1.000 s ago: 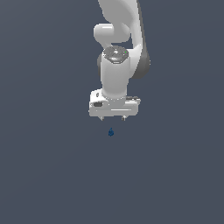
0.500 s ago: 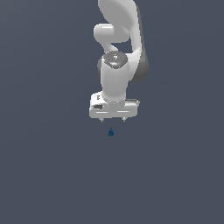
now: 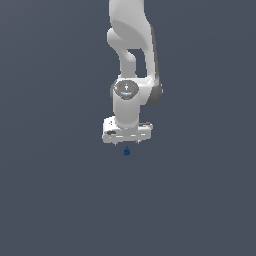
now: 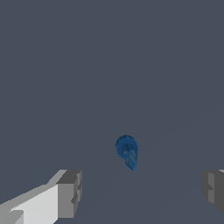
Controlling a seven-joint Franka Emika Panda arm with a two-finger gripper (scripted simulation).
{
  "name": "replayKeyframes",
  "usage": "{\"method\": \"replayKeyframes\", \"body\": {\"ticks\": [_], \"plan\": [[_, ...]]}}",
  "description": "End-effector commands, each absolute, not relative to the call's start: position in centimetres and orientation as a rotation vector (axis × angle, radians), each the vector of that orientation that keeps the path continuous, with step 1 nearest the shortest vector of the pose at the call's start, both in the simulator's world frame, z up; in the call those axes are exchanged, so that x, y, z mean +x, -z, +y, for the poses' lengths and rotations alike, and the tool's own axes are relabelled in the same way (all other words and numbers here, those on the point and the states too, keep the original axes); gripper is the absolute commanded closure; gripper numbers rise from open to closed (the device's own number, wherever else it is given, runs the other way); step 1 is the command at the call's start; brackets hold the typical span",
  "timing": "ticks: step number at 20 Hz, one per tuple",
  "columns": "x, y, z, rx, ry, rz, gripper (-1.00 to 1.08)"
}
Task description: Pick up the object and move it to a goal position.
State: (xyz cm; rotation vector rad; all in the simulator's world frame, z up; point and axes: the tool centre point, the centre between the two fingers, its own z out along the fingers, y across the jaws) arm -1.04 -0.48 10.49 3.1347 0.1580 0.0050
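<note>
The object [image 3: 127, 150] is a tiny dark blue piece on the grey floor, just below the white gripper [image 3: 127, 143] in the exterior view. In the wrist view the object [image 4: 127, 151] shows a rounded ribbed end and a short tapering shaft, and it lies between and beyond the two grey fingertips [image 4: 70, 194]. The gripper [image 4: 140, 192] is open wide and empty, with the jaws standing far apart on either side of the object. It hovers over the object without touching it.
The plain dark grey floor [image 3: 60, 200] spreads all around. The white arm [image 3: 131, 45] rises from the gripper toward the top of the exterior view.
The arm has come down and shifted a little to the exterior view's left, so the gripper now sits closer above the object. The object has not moved.
</note>
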Motion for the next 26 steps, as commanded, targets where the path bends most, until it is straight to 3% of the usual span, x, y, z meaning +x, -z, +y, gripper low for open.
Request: {"method": "replayKeyframes", "body": {"ticks": [1,23,24,26], "plan": [[-1.2,-9.6,-0.6,3.136,-0.002,0.167,-0.92],[-1.4,-4.2,-0.7,3.137,0.0,0.17,-0.92],[-1.4,-4.2,-0.7,3.137,0.0,0.17,1.08],[-1.4,-4.2,-0.7,3.137,0.0,0.17,1.08]]}}
